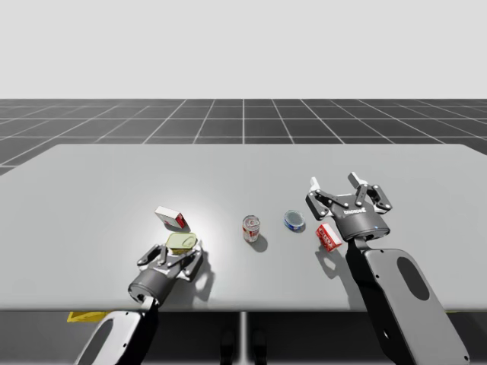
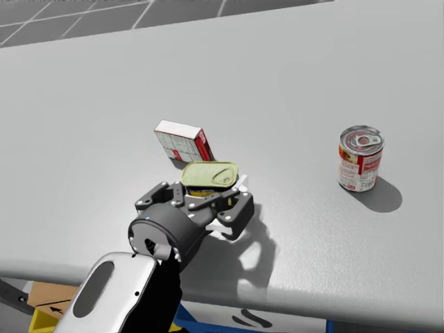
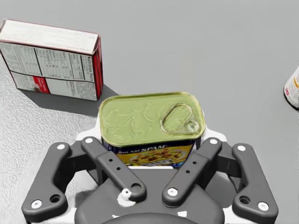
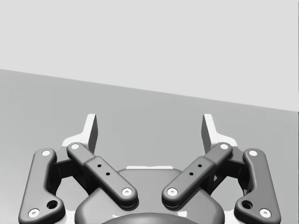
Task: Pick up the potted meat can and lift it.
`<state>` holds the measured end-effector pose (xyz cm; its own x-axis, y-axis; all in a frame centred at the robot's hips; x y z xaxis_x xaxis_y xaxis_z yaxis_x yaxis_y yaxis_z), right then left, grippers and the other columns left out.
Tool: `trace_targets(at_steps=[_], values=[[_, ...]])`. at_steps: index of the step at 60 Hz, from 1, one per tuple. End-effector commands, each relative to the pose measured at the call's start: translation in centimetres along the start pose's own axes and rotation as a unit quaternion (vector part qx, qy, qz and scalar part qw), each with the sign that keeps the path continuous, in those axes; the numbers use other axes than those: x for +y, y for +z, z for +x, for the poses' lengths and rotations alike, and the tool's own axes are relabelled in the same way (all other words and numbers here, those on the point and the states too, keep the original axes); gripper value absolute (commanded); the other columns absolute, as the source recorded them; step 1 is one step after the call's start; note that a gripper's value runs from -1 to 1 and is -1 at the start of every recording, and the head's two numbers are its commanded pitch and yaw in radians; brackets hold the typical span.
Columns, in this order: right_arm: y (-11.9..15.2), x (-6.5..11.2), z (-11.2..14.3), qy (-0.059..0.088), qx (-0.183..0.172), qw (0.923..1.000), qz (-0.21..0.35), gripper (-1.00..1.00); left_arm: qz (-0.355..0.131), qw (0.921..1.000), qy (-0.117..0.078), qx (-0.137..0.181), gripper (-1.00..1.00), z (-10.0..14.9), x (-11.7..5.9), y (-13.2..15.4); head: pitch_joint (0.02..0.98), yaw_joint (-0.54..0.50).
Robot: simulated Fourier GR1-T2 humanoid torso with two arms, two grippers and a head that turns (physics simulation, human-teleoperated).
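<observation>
Gripping the potted meat can [image 3: 149, 116] between left gripper [image 3: 153, 136] jaws; right gripper [image 4: 150, 127] spread wide, empty. Next: lift straight up.

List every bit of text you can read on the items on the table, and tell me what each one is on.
Only a little reads cleanly enough to quote.
Yellow-lidded rectangular can: "Just Add SPAM" on its front label.
White and red box: "Nutrition Facts" beside panels of fine print, too small to read.
Red and white round can: label print, blurred.
Blue round can and small red box: too small to read.
</observation>
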<state>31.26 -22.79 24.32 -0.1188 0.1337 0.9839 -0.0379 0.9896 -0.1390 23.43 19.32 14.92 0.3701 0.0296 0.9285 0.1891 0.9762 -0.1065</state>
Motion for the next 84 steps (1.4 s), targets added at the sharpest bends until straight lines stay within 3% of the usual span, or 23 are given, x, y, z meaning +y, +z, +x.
trace_targets(at_steps=[1, 11, 30, 46, 61, 77, 84], values=[[0.0, 0.0, 0.0, 0.002, -0.001, 1.0000, -0.002, -1.00, -0.001, 0.9999, -0.006, 0.009, 0.96, -0.6, 0.0, -0.2, 0.849, 0.29], [0.0, 0.0, 0.0, 0.003, -0.001, 1.0000, -0.003, -1.00, -0.010, 0.9998, -0.009, 0.012, 1.00, -0.7, -0.2, 0.0, 0.757, 0.30], [0.1, -0.2, 0.1, -0.003, -0.001, 1.0000, -0.005, -1.00, -0.026, 0.9993, -0.021, 0.018, 1.00, -1.1, -0.7, 0.0, 0.472, 0.32], [0.1, -0.4, 0.0, -0.004, 0.000, 1.0000, -0.005, -1.00, -0.032, 0.9990, -0.029, 0.010, 1.00, -0.6, -1.0, 0.4, 0.427, 0.32], [0.0, -0.4, 0.0, -0.002, 0.000, 1.0000, -0.004, -1.00, -0.050, 0.9958, -0.076, -0.011, 1.00, 2.6, -1.7, 2.5, 0.433, 0.32], [0.0, -0.4, 0.0, -0.002, 0.000, 1.0000, -0.004, -1.00, -0.054, 0.9859, -0.144, -0.065, 1.00, 8.3, -2.1, 4.9, 0.426, 0.33], [0.0, -0.3, 0.0, 0.001, 0.000, 1.0000, -0.003, -1.00, -0.053, 0.9812, -0.161, -0.092, 1.00, 10.6, -2.2, 5.7, 0.427, 0.33]])
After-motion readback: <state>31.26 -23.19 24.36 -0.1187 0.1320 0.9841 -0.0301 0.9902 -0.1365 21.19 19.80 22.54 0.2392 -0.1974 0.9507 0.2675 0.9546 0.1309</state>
